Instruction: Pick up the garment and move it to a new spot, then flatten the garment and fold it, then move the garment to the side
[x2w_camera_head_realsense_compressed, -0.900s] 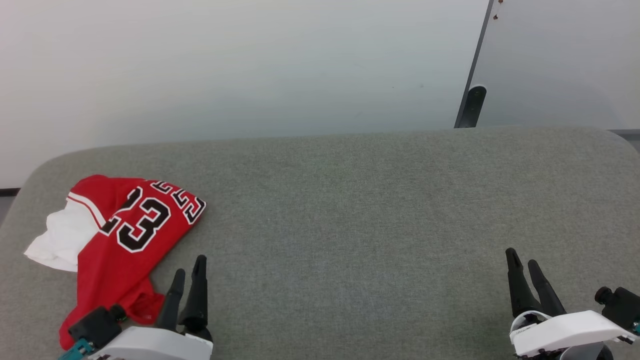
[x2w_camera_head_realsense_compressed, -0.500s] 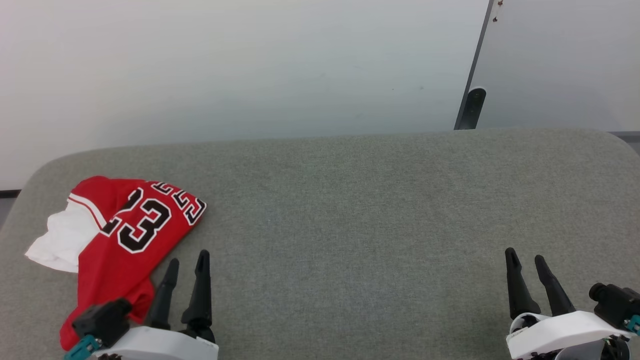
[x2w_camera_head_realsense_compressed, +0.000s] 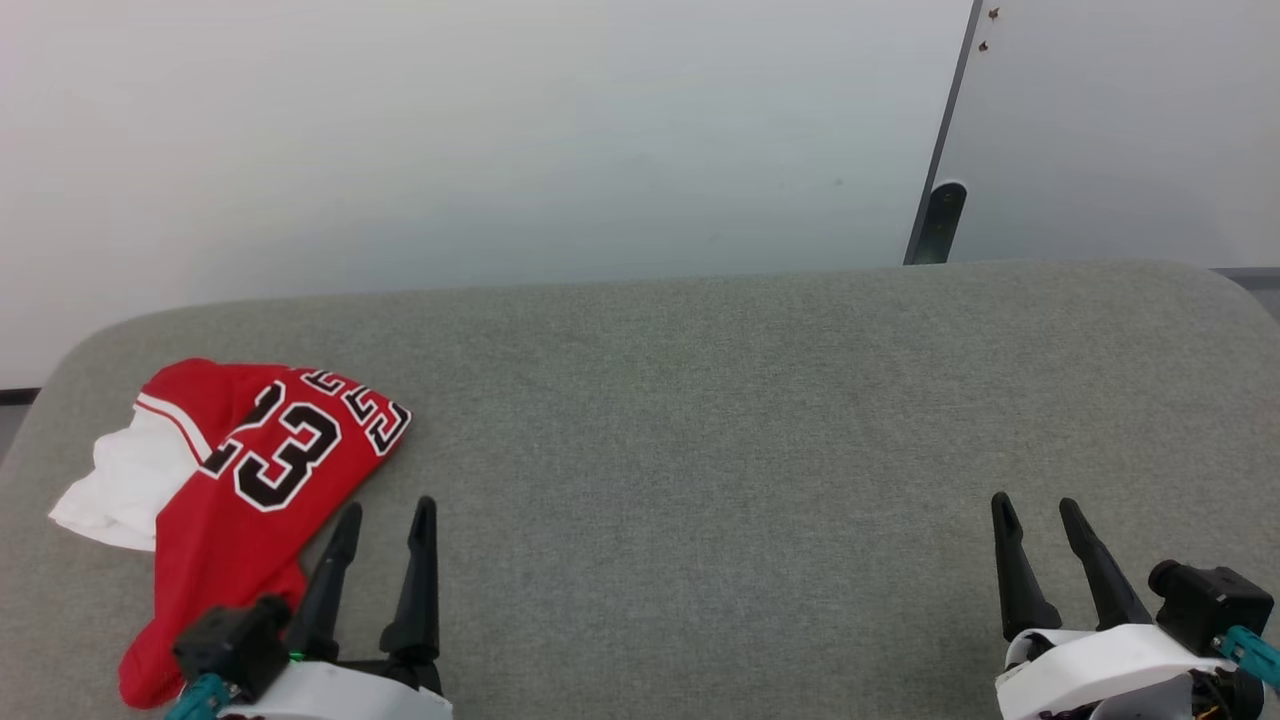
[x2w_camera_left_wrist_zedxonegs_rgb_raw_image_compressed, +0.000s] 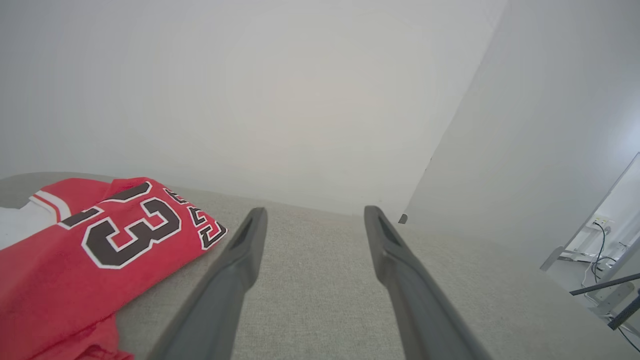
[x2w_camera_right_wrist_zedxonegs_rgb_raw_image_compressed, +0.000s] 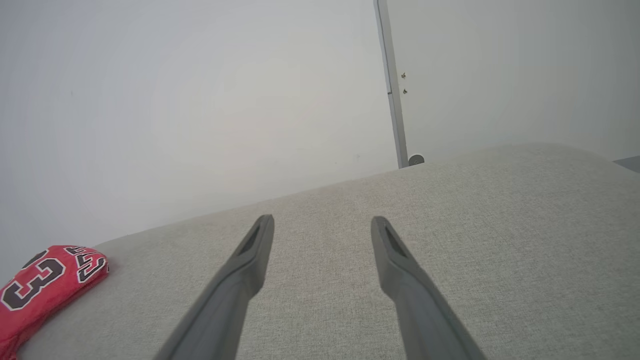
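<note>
Because the garment (x2w_camera_head_realsense_compressed: 250, 470) lies bunched at the far left of the grey fabric surface (x2w_camera_head_realsense_compressed: 700, 420), red body uppermost with the black "23" showing and a white sleeve spilling toward the left edge, I judge that the pick-up is the step in hand and that no flattening has begun. My left gripper (x2w_camera_head_realsense_compressed: 389, 505) is stationed just beside the garment's right-hand edge, fingers pointing away from me, so that a short reach leftward would meet the cloth. Its jaws stand fully apart and hold nothing; in the left wrist view a strip of grey separates the nearer finger from the shirt. The broad middle of the surface would serve as the new spot. My right gripper (x2w_camera_head_realsense_compressed: 1034, 500), well apart at the far right, is likewise spread wide and empty above the upholstery.
</note>
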